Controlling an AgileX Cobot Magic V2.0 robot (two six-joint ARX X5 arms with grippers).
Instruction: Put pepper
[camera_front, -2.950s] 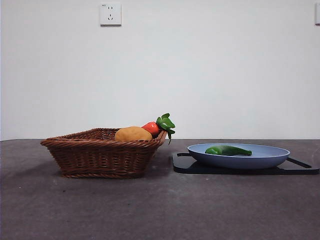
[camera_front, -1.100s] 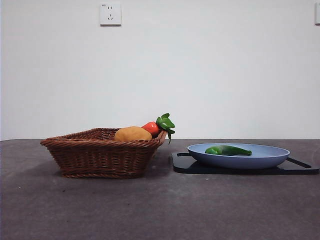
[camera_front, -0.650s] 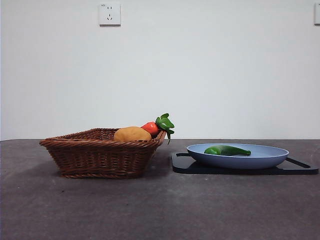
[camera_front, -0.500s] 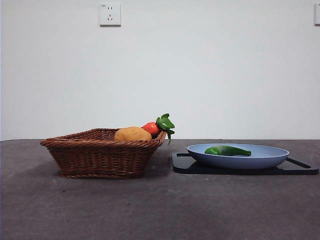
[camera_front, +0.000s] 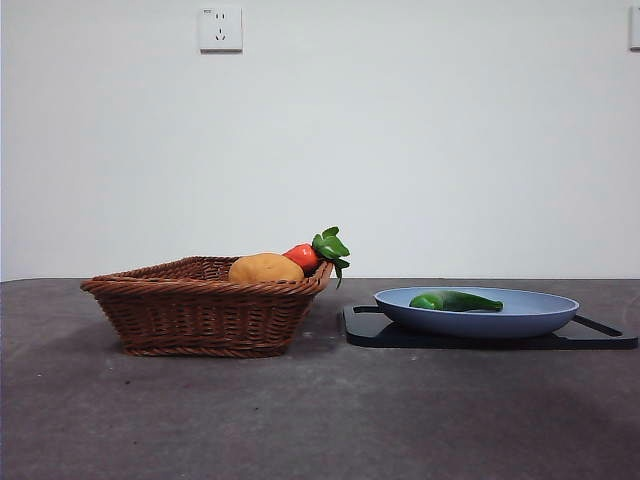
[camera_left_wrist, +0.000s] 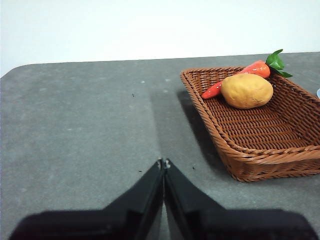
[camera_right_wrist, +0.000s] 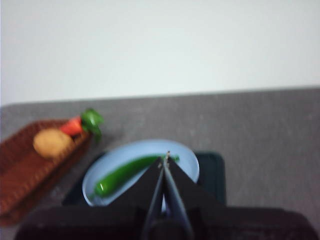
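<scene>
Front view: no arm in frame. Pepper (camera_front: 455, 300) lying flat in blue plate (camera_front: 540, 318), plate on black tray (camera_front: 600, 336). Wicker basket (camera_front: 200, 310) beside the tray, holding potato (camera_front: 265, 268) and carrot (camera_front: 305, 255), leafy top hanging over the rim.

Left wrist view: left gripper (camera_left_wrist: 163, 163) held above bare table (camera_left_wrist: 75, 125), jaws pressed together, empty. Basket ahead and off to one side, well apart from the tips. Waiting, by the look of it.

Right wrist view: blurred. Right gripper (camera_right_wrist: 164, 159) short of the plate, jaws together, nothing held. Pepper below the tips, its long axis running slantwise back toward the basket side.

Judgement: pepper already put in the plate; arms drawn back. Glossy skin, likely slippery.
</scene>
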